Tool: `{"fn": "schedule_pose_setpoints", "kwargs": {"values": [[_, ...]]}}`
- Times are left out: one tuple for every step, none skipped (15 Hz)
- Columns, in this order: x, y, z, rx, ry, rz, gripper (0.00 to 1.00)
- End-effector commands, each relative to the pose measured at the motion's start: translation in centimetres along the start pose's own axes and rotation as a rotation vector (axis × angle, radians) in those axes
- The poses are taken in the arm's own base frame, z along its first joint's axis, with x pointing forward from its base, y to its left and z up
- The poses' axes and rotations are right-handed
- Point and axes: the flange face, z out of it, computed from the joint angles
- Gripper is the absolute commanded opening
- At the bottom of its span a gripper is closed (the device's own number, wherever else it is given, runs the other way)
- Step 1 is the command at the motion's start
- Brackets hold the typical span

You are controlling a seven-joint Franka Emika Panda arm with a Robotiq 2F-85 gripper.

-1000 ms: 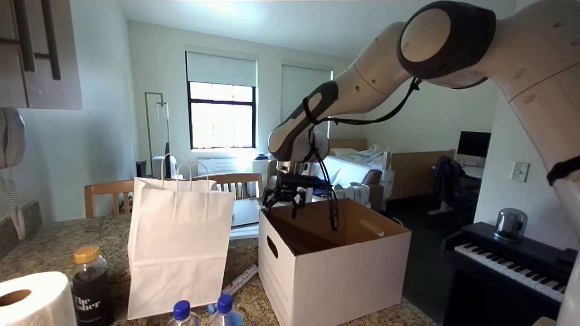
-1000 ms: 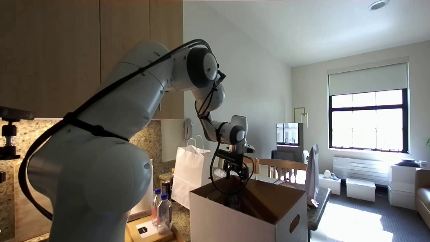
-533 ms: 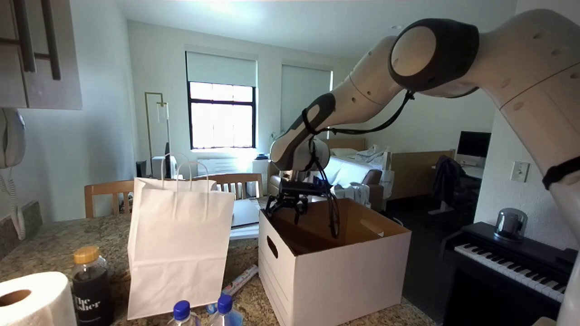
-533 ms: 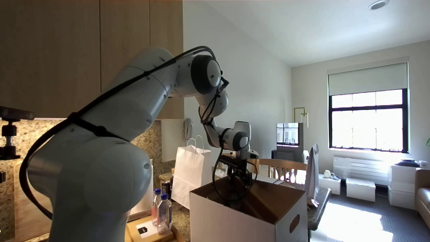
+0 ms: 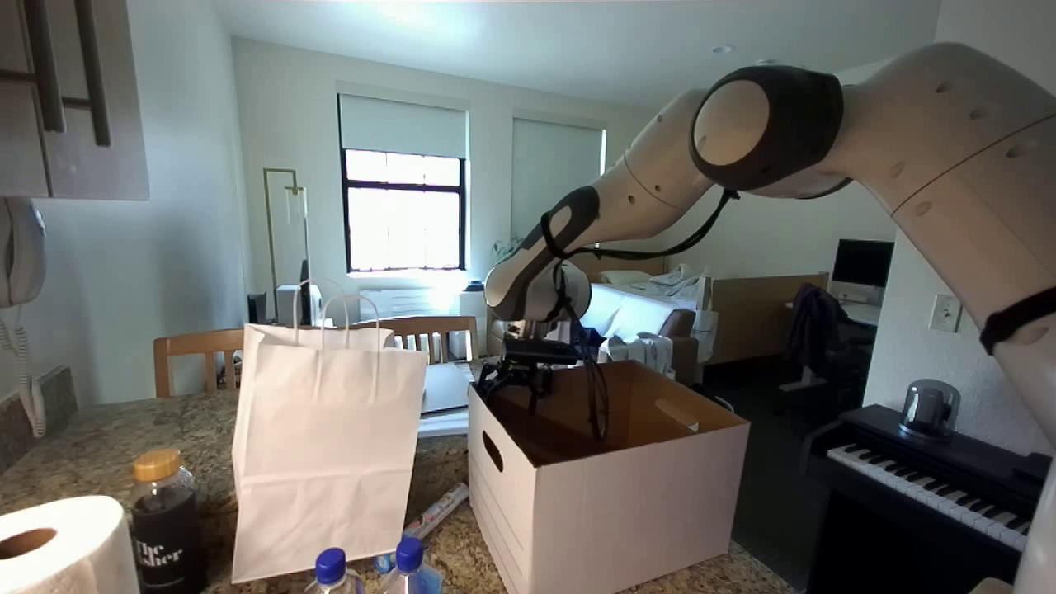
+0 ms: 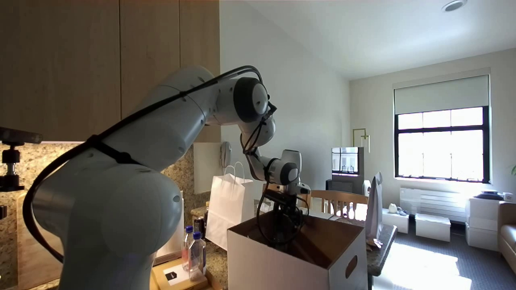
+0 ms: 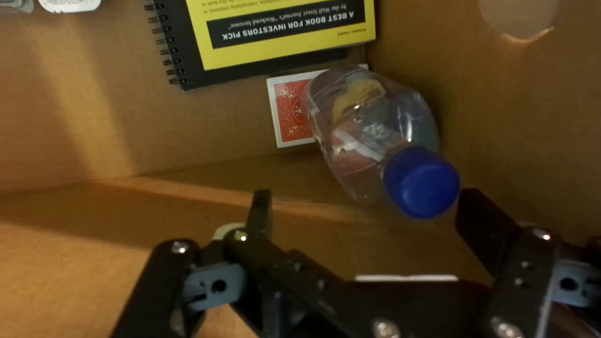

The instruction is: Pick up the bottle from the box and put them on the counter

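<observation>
Blue-capped bottle (image 7: 373,136) close at hand, not yet caught

The clear plastic bottle is inside the white carton (image 5: 635,507), near an inner corner; whether it stands upright or leans, I cannot tell. It hides part of a red-backed playing card (image 7: 291,112), with a spiral-bound book (image 7: 277,35) near it. The gripper (image 7: 366,201) faces the bottle, jaws well apart, nothing clamped. In the wrist view the cap (image 7: 422,183) sits just beside the right-hand fingertip (image 7: 474,211); contact cannot be told.

Over the past second the gripper has sunk into the carton's mouth, so the reach looks nearly done and the grasp should follow. The carton has shifted very slightly too; a finger may be pushing its wall. Centring on the bottle before going lower seems wise. Two matching bottles (image 6: 197,255) stand outside the carton, and the speckled stone counter (image 5: 91,429) awaits this one.
</observation>
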Motion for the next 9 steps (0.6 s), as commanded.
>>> {"fn": "schedule_pose_setpoints", "kwargs": {"values": [[-0.1, -1.3, 1.0, 0.004, -0.009, -0.002, 1.00], [-0.2, -1.6, 1.2, 0.004, -0.015, -0.007, 1.00], [-0.5, -1.8, 1.3, 0.004, -0.021, -0.015, 1.00], [-0.7, -2.0, 1.4, 0.003, -0.023, -0.023, 1.00], [-0.7, -2.1, 1.5, 0.000, -0.017, -0.026, 1.00], [-0.7, -2.2, 1.7, -0.007, -0.021, -0.026, 0.75], [-0.7, -2.3, 1.7, -0.009, -0.020, -0.027, 0.74], [-0.7, -2.3, 1.7, -0.009, -0.020, -0.027, 0.68], [-0.7, -2.4, 1.8, -0.008, -0.021, -0.026, 0.60]]}}
